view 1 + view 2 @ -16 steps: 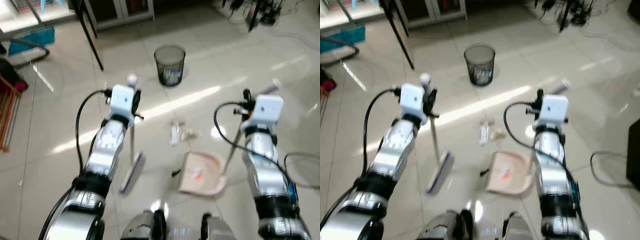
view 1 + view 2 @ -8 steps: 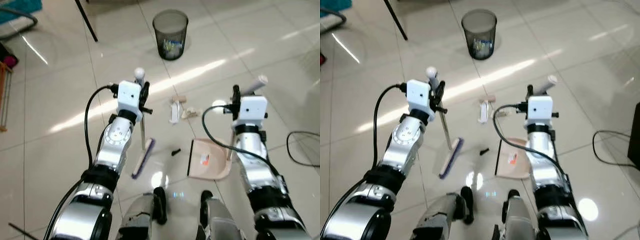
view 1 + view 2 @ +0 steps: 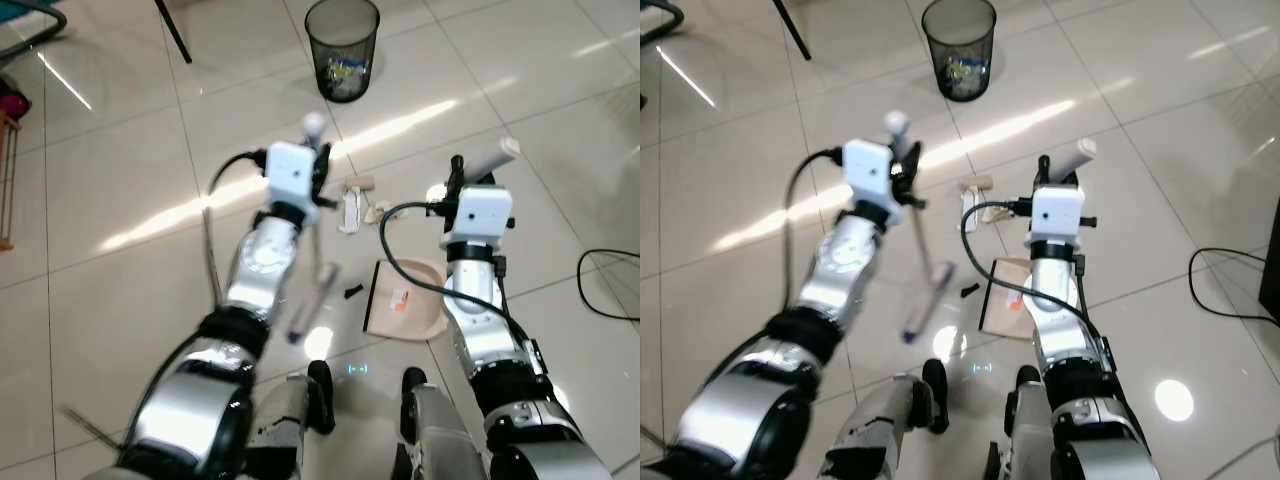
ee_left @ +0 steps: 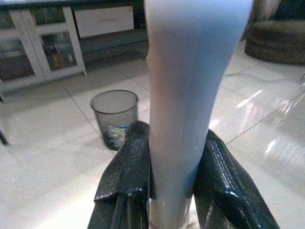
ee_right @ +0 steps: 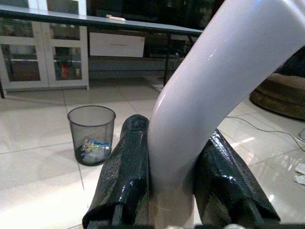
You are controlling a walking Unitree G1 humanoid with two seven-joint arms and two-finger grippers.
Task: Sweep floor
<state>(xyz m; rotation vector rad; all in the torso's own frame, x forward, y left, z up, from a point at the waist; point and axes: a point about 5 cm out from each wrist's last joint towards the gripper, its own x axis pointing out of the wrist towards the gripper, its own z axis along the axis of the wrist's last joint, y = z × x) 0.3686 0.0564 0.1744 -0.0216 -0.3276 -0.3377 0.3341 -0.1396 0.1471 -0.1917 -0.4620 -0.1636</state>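
Left eye view has the broom (image 3: 312, 300) slanting across the tile, its head blurred at about 6 o'clock from the scraps of litter (image 3: 355, 205), with a small dark bit (image 3: 352, 292) lying between head and dustpan (image 3: 405, 312). The left gripper (image 4: 164, 191) has its jaws clamped on the broom handle (image 4: 188, 95); the right gripper (image 5: 167, 191) grips the dustpan handle (image 5: 209, 90) likewise. To sweep well, I'd judge the broom head should reach past the litter at 12 o'clock and draw it toward the pan, pan lip flat on the floor (image 3: 110, 290). A waste bin (image 3: 342, 48) stands farther off at 12 o'clock.
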